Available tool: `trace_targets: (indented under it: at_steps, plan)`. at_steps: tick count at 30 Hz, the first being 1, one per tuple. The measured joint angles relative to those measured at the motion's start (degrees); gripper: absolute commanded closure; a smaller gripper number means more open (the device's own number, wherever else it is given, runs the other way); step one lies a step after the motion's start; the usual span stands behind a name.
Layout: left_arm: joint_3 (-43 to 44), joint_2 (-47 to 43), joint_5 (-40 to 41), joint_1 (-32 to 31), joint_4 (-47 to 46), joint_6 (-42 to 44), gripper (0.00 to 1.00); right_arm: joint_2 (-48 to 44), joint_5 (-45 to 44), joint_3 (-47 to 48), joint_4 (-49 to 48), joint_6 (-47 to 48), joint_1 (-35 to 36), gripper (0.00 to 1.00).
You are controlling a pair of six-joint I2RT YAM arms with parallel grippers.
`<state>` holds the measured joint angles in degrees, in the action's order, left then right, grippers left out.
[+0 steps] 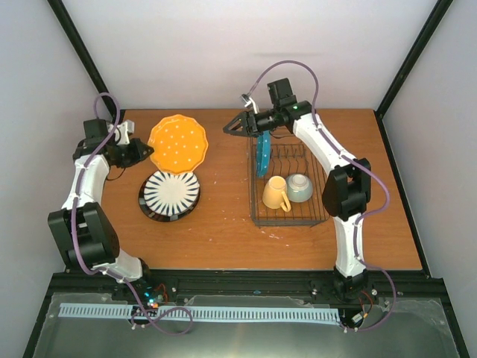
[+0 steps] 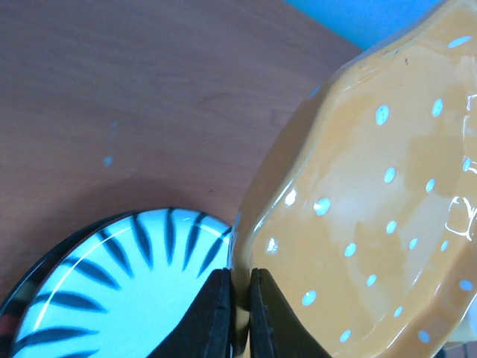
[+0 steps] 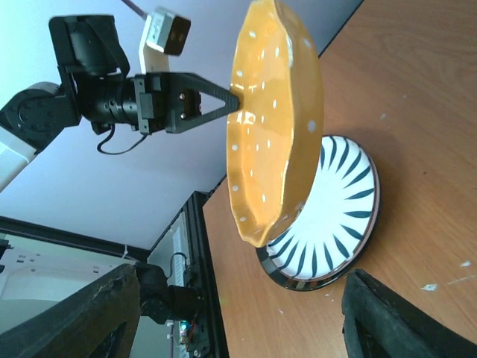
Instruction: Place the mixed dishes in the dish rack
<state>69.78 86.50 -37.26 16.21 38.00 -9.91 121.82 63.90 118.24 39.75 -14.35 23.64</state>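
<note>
My left gripper is shut on the rim of the orange dotted plate and holds it tilted above the table. Its jaws pinch the orange plate's edge. Below lies the black-and-white striped plate, flat on the table, also seen in the left wrist view. The dish rack stands to the right. In it are an upright teal plate, a pale yellow mug and a pale green bowl. My right gripper hangs open and empty by the rack's back left corner.
The right wrist view looks across at the orange plate, the striped plate and the left gripper. A dark rim shows under the striped plate. White walls and black frame posts surround the wooden table.
</note>
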Motion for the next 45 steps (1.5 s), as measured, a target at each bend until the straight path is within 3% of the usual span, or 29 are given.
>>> trace_targets:
  at_steps: [14,17,19,23,24,29,31,33,39,41,43,45]
  plan:
    - [2.1,-0.1,-6.2,-5.4,-4.6,-4.1,0.99,5.6,1.2,7.3,1.6,-0.2,6.1,0.26]
    - [2.1,-0.1,-6.8,-5.6,-5.6,-4.8,0.99,5.8,1.2,8.0,1.7,-0.2,6.4,0.32]
    - [2.1,-0.2,-7.1,-5.6,-6.3,-5.2,0.99,5.9,1.1,8.2,1.6,-0.4,6.6,0.44]
    - [2.1,-0.1,-8.2,-5.9,-8.1,-6.7,0.99,6.7,1.4,9.5,1.3,-1.2,7.2,0.89]
    - [2.1,-0.1,-8.5,-6.1,-8.8,-7.1,0.99,7.3,1.7,10.1,1.1,-2.1,7.5,0.96]
    - [2.4,0.3,-7.3,-6.4,-10.6,-7.8,0.98,8.7,0.3,11.3,0.7,-3.5,7.2,0.97]
    - [2.5,0.5,-7.2,-6.5,-11.0,-7.9,0.84,8.7,-0.1,11.6,0.7,-3.7,7.2,0.97]
    - [3.2,0.7,-6.7,-6.6,-10.8,-7.8,0.59,8.7,-0.5,11.8,0.5,-3.7,7.2,0.97]
    - [9.6,3.3,-2.5,-8.4,-5.9,-6.2,0.49,8.3,-6.7,12.1,0.6,-3.8,8.0,0.97]
    - [11.2,3.4,0.8,-8.6,-5.4,-5.6,0.41,7.9,-9.7,12.6,2.3,-4.0,8.0,0.97]
    - [12.5,2.8,5.1,-8.8,-5.6,-5.1,0.26,7.9,-13.2,13.9,5.0,-4.0,7.6,0.97]
    - [12.8,1.4,10.1,-8.8,-6.3,-4.7,0.27,7.8,-17.5,15.9,7.7,-3.5,7.0,0.97]
